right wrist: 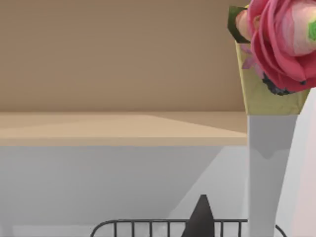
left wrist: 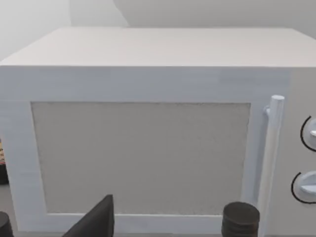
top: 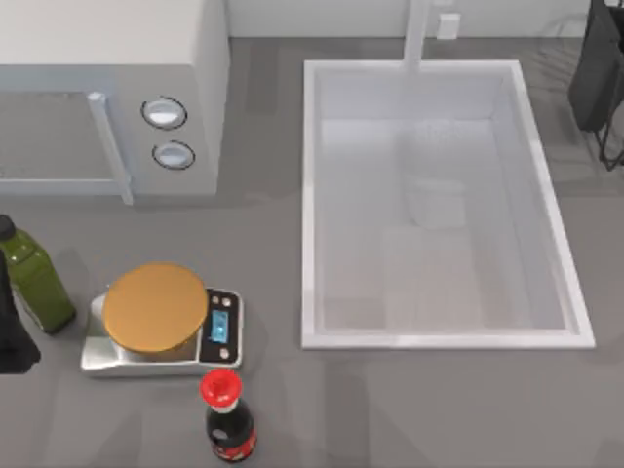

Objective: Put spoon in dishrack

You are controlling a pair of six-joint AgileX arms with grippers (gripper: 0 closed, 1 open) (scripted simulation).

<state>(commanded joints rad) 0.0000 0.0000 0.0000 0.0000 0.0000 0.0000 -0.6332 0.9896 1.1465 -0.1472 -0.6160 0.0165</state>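
The spoon is out of view. The dishrack is thin dark wire at the table's far right corner, cut off by the frame. My right gripper hangs over it as a black shape. In the right wrist view, the gripper's dark tip sits just above the dishrack's wire rail. My left gripper is parked at the left edge beside a green bottle. In the left wrist view, its dark tip faces the microwave door.
A large white sink basin with a faucet fills the right half. A white microwave stands at the back left. At the front left are a scale with an orange disc and a red-capped dark bottle. A vase with a pink flower stands near the rack.
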